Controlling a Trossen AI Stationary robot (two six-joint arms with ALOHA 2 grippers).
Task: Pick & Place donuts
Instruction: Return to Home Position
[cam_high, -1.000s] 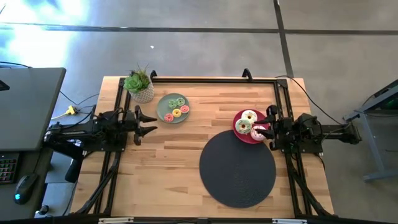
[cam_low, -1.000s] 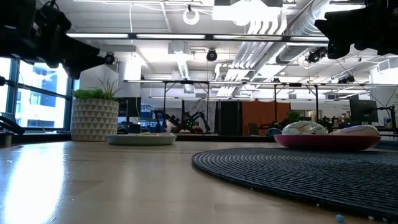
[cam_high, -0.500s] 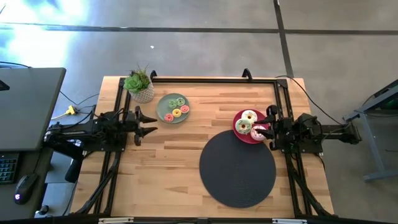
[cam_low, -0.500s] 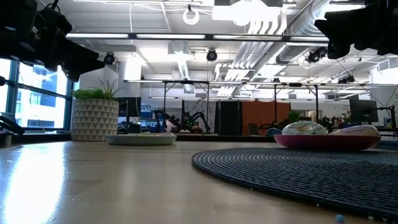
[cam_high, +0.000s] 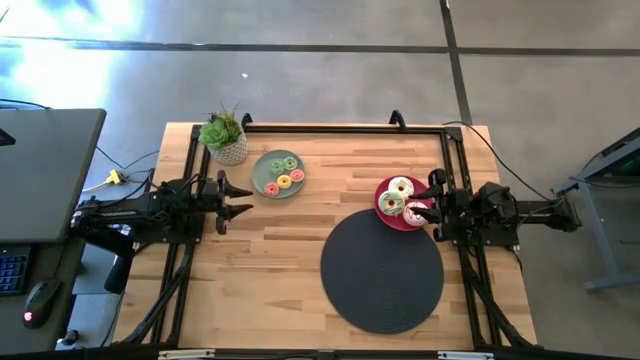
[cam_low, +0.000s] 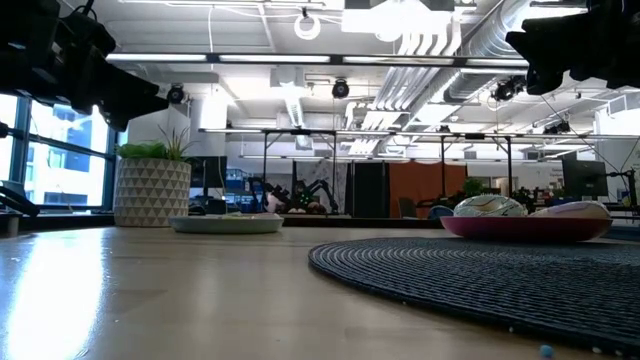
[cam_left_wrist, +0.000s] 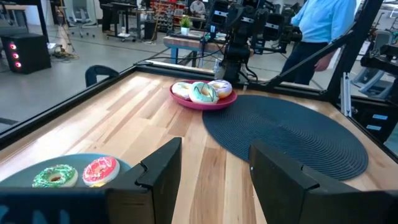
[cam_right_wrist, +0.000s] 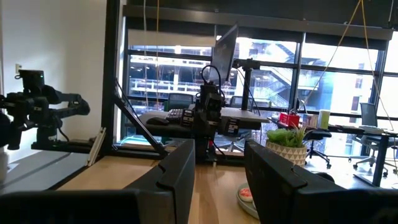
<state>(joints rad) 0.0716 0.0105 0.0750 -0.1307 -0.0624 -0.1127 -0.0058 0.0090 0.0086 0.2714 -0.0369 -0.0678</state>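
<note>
Three larger donuts (cam_high: 401, 198) (white, white-green, pink with sprinkles) lie on the round pink plate (cam_high: 384, 209) at the table's right; the left wrist view shows the donuts (cam_left_wrist: 203, 91) too. Several small donuts (cam_high: 283, 173) rest on the sage-green plate (cam_high: 261, 182) toward the far left. My left gripper (cam_high: 243, 198) hovers open near the left edge, just left of the green plate. My right gripper (cam_high: 432, 196) is open at the pink plate's right rim, above it. In the wrist views each gripper, left (cam_left_wrist: 214, 165) and right (cam_right_wrist: 219, 165), shows an empty gap.
A round dark woven mat (cam_high: 382, 270) covers the near-right table. A potted succulent (cam_high: 225, 136) stands at the far-left corner. A black frame rail (cam_high: 340, 127) runs along the far edge. Bare wood lies in the middle and near left. A person (cam_left_wrist: 317, 31) stands beyond the table.
</note>
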